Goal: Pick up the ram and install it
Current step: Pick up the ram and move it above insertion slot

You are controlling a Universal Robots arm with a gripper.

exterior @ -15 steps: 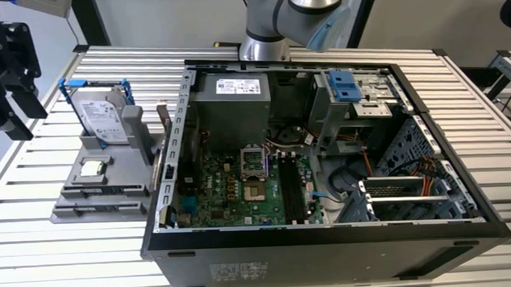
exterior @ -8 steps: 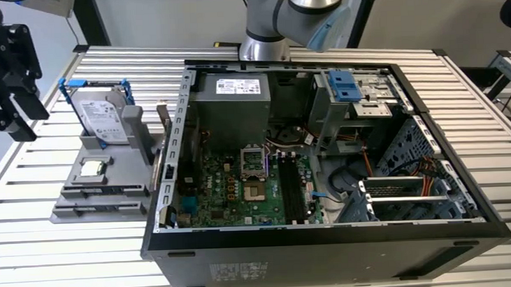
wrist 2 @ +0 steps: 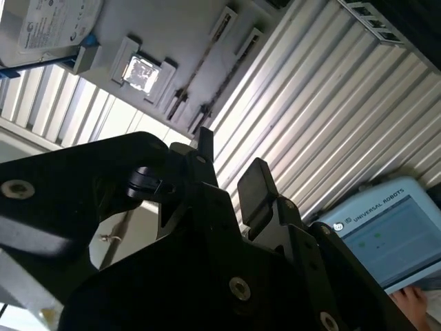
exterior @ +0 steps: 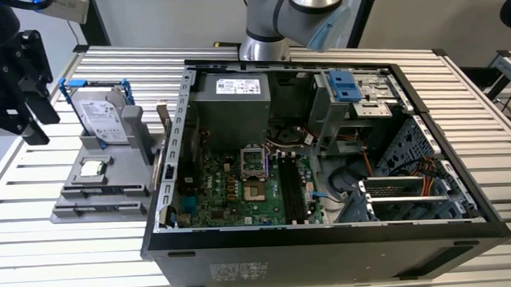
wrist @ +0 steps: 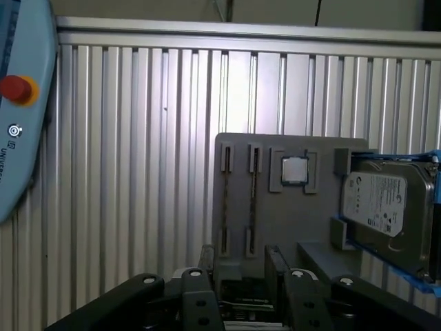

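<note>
— Ram (wrist: 224, 200), the thin, narrow, dark circuit-board stick: where is it?

— It stands on edge in a groove of a flat grey plastic holder tray (wrist: 275, 221). A second stick of the same kind (wrist: 253, 200) stands in the groove just beside it. Both are seen edge-on in the first wrist view. On the same tray sit a small square silver processor chip (wrist: 294, 170) and a silver labelled hard drive with blue rails (wrist: 382, 207).

— And the tool?

— The black two-fingered gripper (wrist 2: 231, 155) has its fingers (wrist 2: 256, 181) spread apart. Bare table shows between them, and they pinch nothing. In the first wrist view the fingertips point toward the near ends of the two sticks without touching them.

— What surrounds the tray?

— It lies on a slatted aluminium table (exterior: 72, 252). In the exterior view an open black desktop computer case (exterior: 327, 237) lies on its side just beside the tray, toward the exterior view's right. Inside is a green motherboard (exterior: 232, 195) with long black memory slots (exterior: 289, 187). I cannot tell whether anything is seated in the slots. A pale blue handheld control tablet with a red button (wrist: 21, 138) shows at the edge of the first wrist view. In the second wrist view a person's fingertips (wrist 2: 413, 296) rest at its corner.
</note>
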